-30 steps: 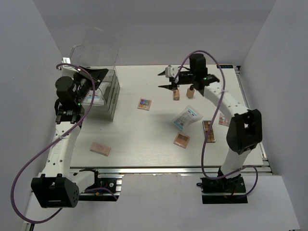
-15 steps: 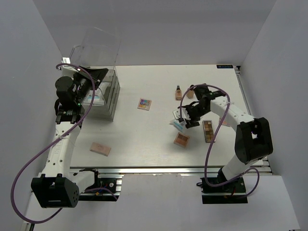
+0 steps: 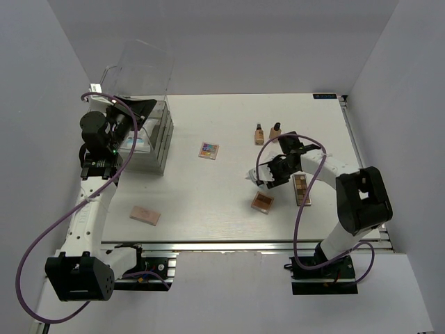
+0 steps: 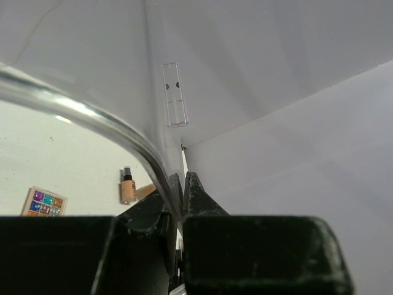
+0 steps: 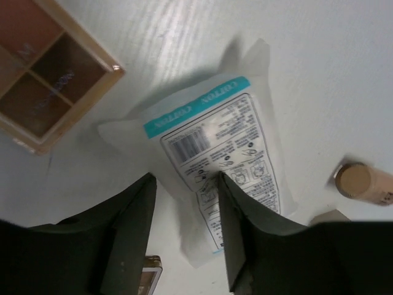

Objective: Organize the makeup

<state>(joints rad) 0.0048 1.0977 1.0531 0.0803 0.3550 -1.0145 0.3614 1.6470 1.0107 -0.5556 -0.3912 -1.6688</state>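
Note:
The white-blue packet lies flat on the table, mostly hidden under my right gripper in the top view. That gripper is open and low over it, one finger on the packet, the other on the table beside it. Two beige bottles stand behind it. A brown square palette, a long palette, a colourful square palette and a peach compact lie on the table. My left gripper is shut on the edge of the storage box's raised clear lid.
The storage box with grey drawers stands at the far left with its clear lid held open. In the right wrist view the brown palette lies just left of the packet and a bottle to its right.
My right gripper has swung from the far bottles down and toward the front onto the packet, which has shifted slightly left. The left arm has not moved.

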